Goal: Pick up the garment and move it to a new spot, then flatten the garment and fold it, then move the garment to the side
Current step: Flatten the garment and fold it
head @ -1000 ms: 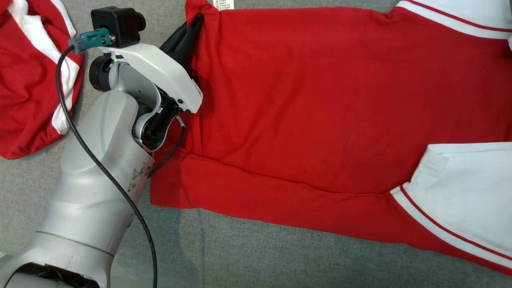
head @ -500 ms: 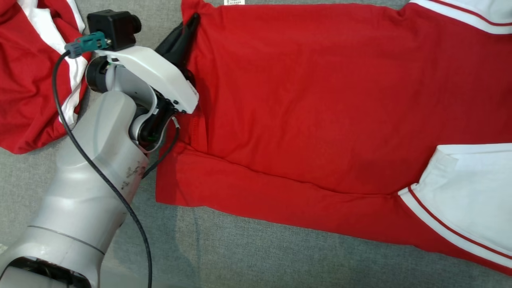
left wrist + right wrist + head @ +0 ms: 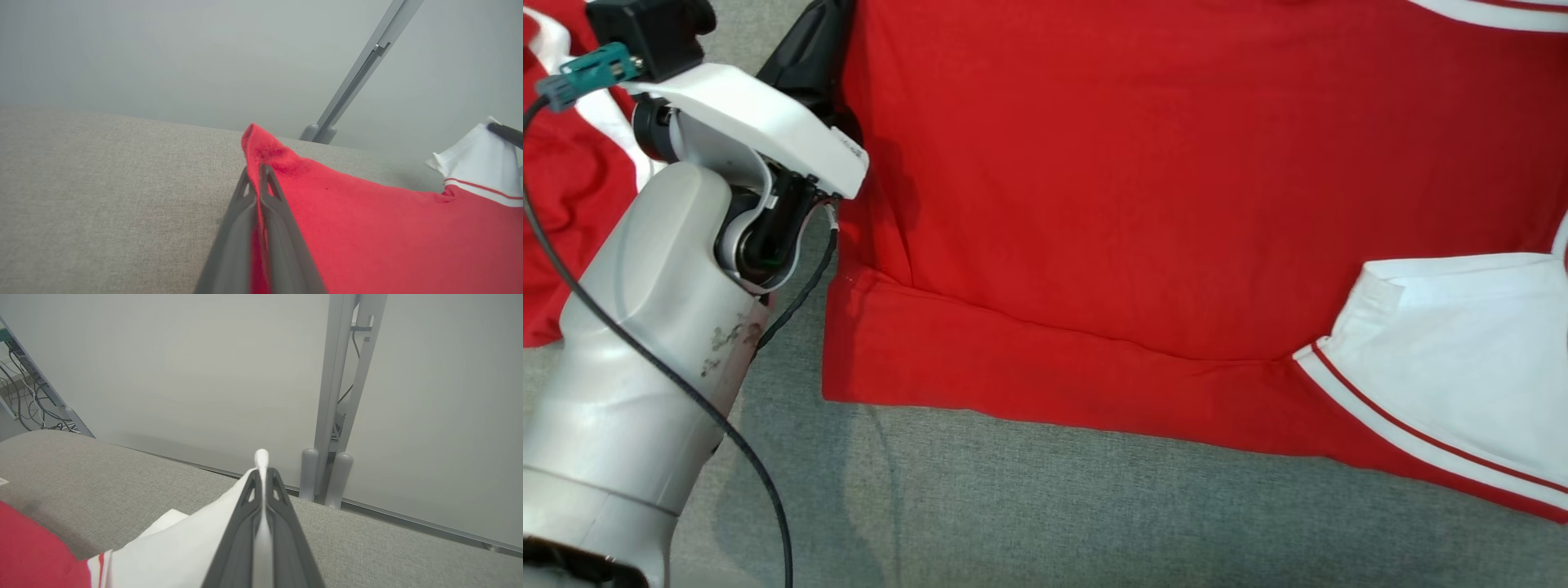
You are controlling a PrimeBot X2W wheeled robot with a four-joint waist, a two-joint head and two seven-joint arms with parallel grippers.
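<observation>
Worktop point(image 3: 1029, 506): grey woven covering, bare along the near side.

Far left: second red-and-white garment point(image 3: 556, 188), heaped, in no claw.

Left claw point(image 3: 256, 176): fingers together, clamped on a red corner of the garment point(image 3: 1143, 180), which lies spread from centre to right of the worktop.

Change over the last second: the whole head view has shifted, so the camera moved. Even so, measured against the near hem corner, the left claw stands further left and the garment's left edge runs straighter. Judged: cloth being lifted for folding, fold already under way.

Right: white sleeve point(image 3: 1454, 327), resting on the red body.

Right claw point(image 3: 261, 473): pinched tight on white cloth.

Room: pale grey wall point(image 3: 163, 367), grey upright posts point(image 3: 339, 396), loose cables point(image 3: 16, 396).
</observation>
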